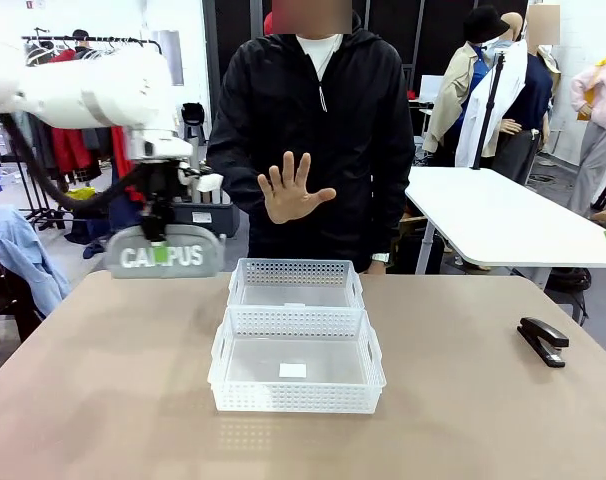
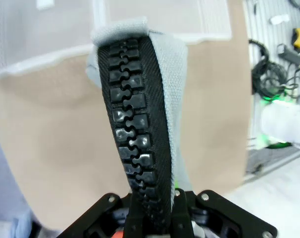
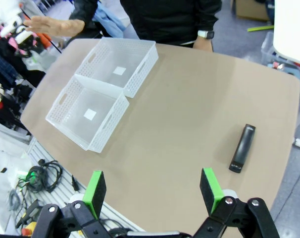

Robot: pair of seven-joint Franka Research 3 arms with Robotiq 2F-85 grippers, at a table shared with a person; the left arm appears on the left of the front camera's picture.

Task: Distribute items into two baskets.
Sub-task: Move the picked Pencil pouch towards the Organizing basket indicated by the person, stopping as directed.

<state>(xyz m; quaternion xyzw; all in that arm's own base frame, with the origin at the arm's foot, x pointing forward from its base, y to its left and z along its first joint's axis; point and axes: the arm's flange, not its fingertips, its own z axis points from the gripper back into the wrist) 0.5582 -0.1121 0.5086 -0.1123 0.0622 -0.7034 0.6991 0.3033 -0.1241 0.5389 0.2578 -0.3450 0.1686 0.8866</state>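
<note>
My left gripper (image 1: 161,232) is shut on the top edge of the grey "CAMPUS" pouch (image 1: 168,256), which hangs above the table's far left, left of the baskets. In the left wrist view the pouch's black zipper (image 2: 135,129) runs up from my shut gripper (image 2: 157,210). Two empty white baskets stand end to end mid-table: the far basket (image 1: 295,266) and the near basket (image 1: 296,398), also seen as the far basket (image 3: 142,74) and the near basket (image 3: 108,131). The black stapler (image 1: 543,341) lies at the table's right, apart from my open, empty right gripper (image 3: 152,191); the stapler (image 3: 242,148) lies beyond it.
A person in a black jacket stands at the far side and holds an open hand (image 1: 293,188), palm toward me, above the far basket. The person's hand (image 3: 51,25) also shows near the baskets. A white table (image 1: 503,215) stands behind at the right.
</note>
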